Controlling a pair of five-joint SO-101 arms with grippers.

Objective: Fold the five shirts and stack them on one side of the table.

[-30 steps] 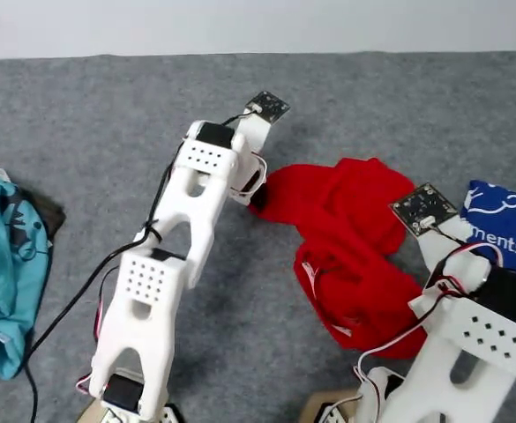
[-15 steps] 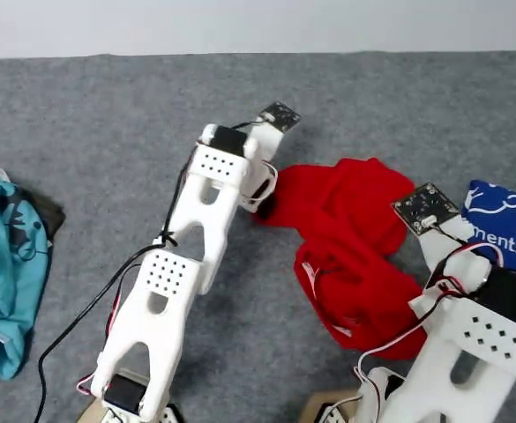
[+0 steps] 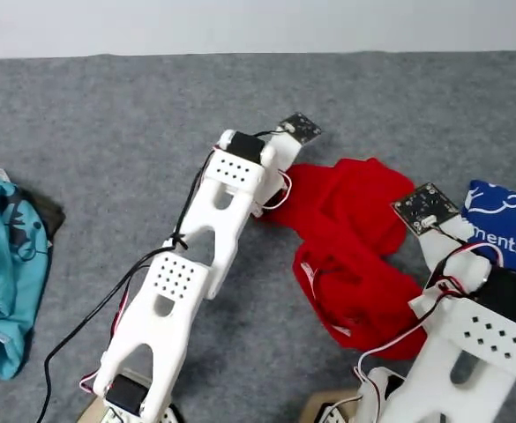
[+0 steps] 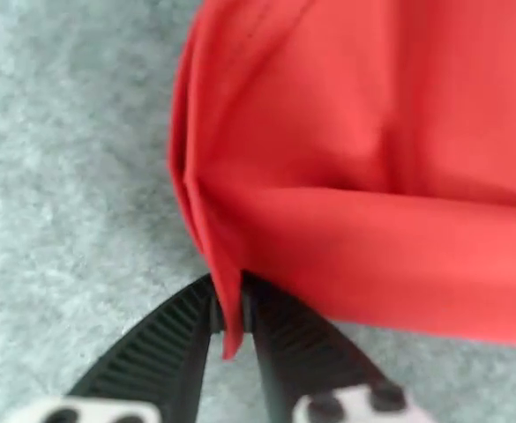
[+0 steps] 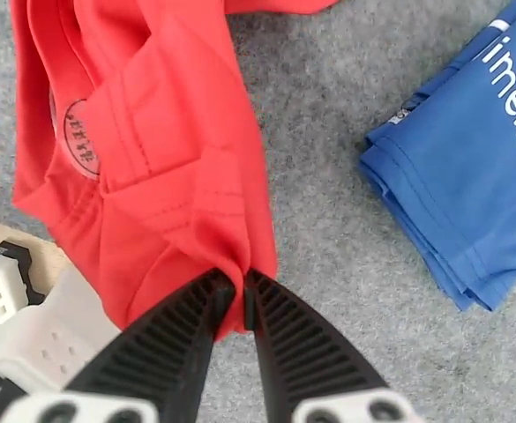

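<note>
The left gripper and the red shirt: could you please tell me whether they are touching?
Touching. The left wrist view shows the left gripper with its jaws pinched on a folded edge of the red shirt, and cloth sticks out between them.

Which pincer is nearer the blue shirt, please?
Right. The right pincer grips the red shirt just beside the blue shirt; the left pincer grips the red shirt's far edge.

Place: robotics lab bench, by the look of it.
Surface: table (image 3: 399, 106) under grey felt.
Hardware: white printed arms (image 3: 218, 238), exposed wiring (image 3: 176, 240), bare camera board (image 3: 425, 209).
Backdrop: plain white wall (image 3: 240, 26).
</note>
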